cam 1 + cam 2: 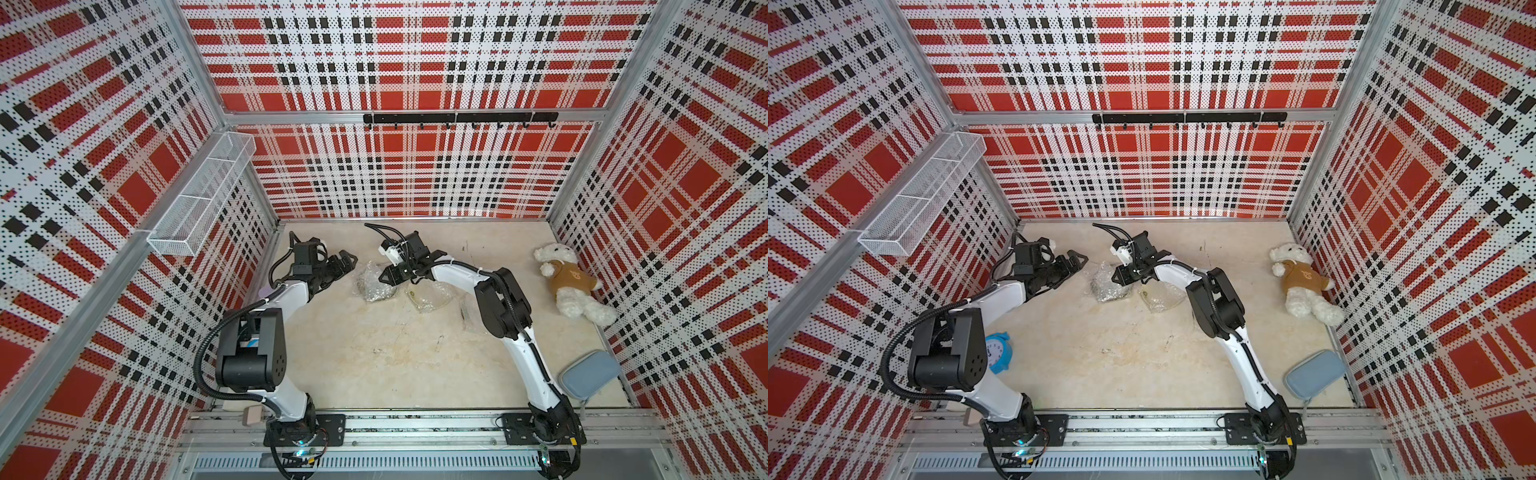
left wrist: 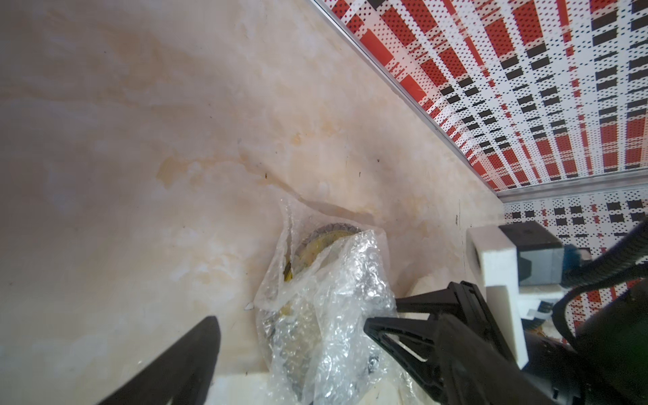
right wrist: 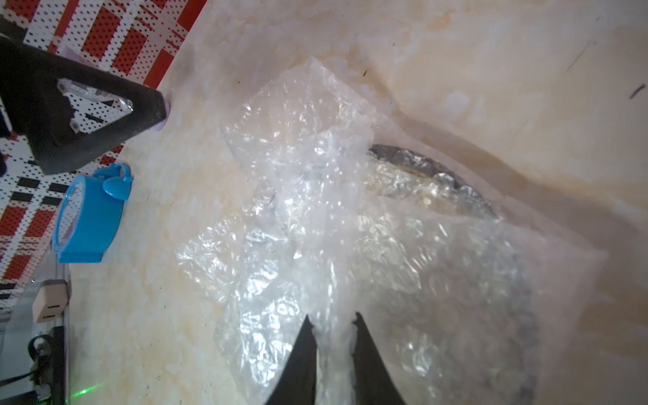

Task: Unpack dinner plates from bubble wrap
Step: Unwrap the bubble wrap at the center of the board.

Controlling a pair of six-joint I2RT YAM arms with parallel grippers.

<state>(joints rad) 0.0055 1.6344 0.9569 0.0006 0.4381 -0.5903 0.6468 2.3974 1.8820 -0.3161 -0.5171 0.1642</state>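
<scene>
Right wrist view — right gripper (image 3: 333,326) pinches a fold of wrap (image 3: 315,210) between narrowed fingers, plate (image 3: 438,175) just beyond them — left gripper (image 1: 349,261) wide open nearby.

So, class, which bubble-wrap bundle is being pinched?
The greyer bundle nearer the left arm: the right gripper pinches its wrap. The paler bundle beside it is not gripped.

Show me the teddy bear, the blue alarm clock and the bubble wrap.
teddy bear (image 1: 570,281): a top view, on its brown shirt.
alarm clock (image 3: 93,228): right wrist view, on its blue casing.
bubble wrap (image 3: 315,217): right wrist view, on its crumpled middle.
</scene>
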